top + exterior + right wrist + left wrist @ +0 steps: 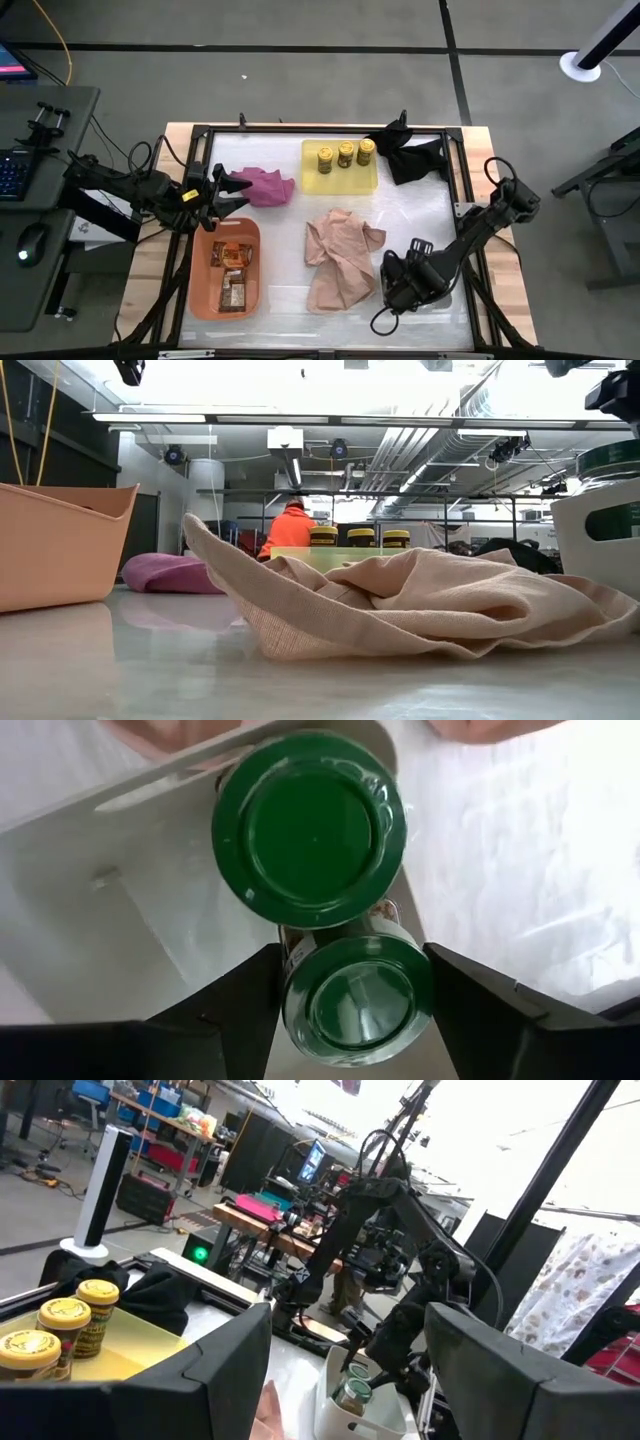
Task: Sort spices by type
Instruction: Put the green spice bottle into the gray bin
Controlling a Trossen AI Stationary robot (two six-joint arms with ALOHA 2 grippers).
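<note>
On the counter (pixel 440 215), a tan cloth (pixel 342 255) lies crumpled at centre, between an orange tray (pixel 195 290) of brown-orange packets (pixel 231 253) on the left and a white tray (pixel 90 920) at the right front. A yellow tray (pixel 340 180) at the back carries three yellow-lidded jars (pixel 345 153), with a pink cloth (pixel 262 185) and a black cloth (pixel 415 158) to either side. The right pincer (pixel 350 990) is above the white tray, open around one green-lidded jar (pixel 362 995) just beside a second green-lidded jar (pixel 308 828) standing in the tray. The left pincer (pixel 345 1380) hangs spread wide and empty over the counter's left edge.
</note>
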